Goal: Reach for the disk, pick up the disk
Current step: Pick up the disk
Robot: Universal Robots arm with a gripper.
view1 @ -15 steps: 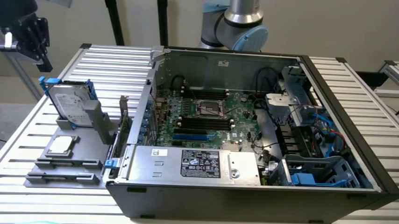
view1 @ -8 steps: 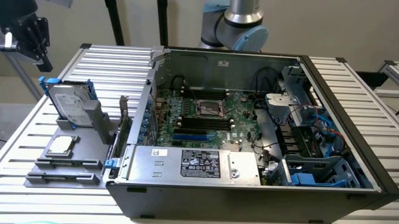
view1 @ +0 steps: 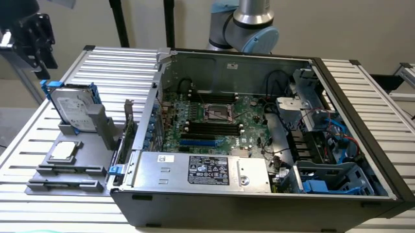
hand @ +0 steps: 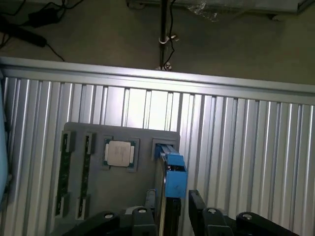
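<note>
Wrist view shows the gripper [hand: 171, 204] partly open above the disk [hand: 174, 179], which stands on edge. Its long edge runs between the jaws.

A slatted aluminium table [view1: 110, 63] carries an open black metal computer case [view1: 259, 208]. Beside the case, on the exterior view's left, lies a flat grey plastic tray [view1: 36, 186]. The disk [view1: 73, 108], a rectangular silver metal hard drive in a blue plastic bracket, stands upright in the tray's rear slot. A small square silver processor chip [view1: 63, 151] lies flat in front of it. The black gripper [view1: 29, 41] hangs above the table's left end, apart from the disk.
</note>
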